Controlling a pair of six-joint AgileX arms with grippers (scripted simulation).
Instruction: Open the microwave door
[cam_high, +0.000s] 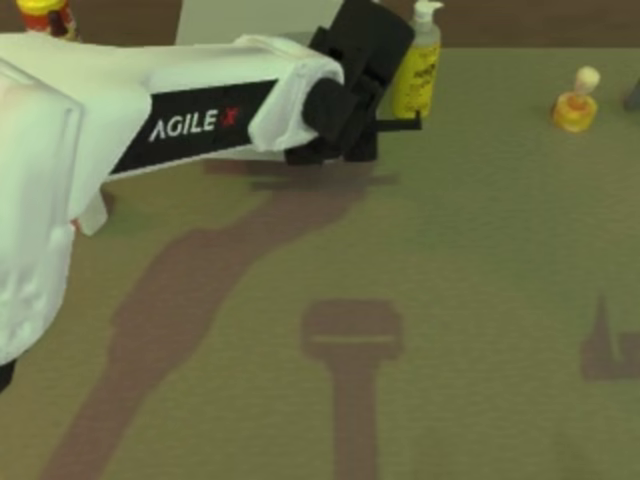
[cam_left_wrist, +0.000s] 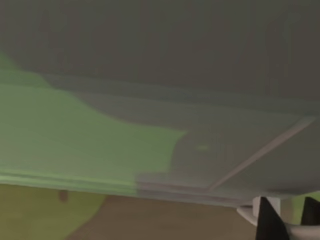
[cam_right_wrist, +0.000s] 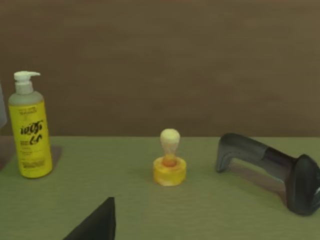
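1. Microwave (cam_high: 245, 20): mostly hidden in the top view behind the left arm; only a pale slab shows at the table's far edge, cut off by the frame. The left wrist view is filled at close range by grey panels and a green surface (cam_left_wrist: 75, 135) of it; which part is the door cannot be told.
2. Left arm (cam_high: 180, 115): white, lettered AGILE X, reaching from the near left corner across to the far edge. The left gripper (cam_high: 385, 125) sits at the far edge, just beside the microwave slab; a thin black finger (cam_high: 400, 124) points toward the bottle. In its wrist view only dark fingertips (cam_left_wrist: 270, 220) show, cut off; open or closed cannot be told.
3. Yellow pump bottle (cam_high: 418, 70): upright at the far edge, right of the microwave; contents not visible.
4. Small yellow item with a cream knob (cam_high: 577, 105): far right, well apart from the bottle.
5. Dark handheld scanner (cam_right_wrist: 280, 170): lying right of the yellow item, cut off at the top view's right edge.
6. Right gripper (cam_right_wrist: 95, 225): a dark wedge only in its wrist view; state cannot be told.
7. Table (cam_high: 480, 280): olive surface, with the near and middle areas bearing only shadows.
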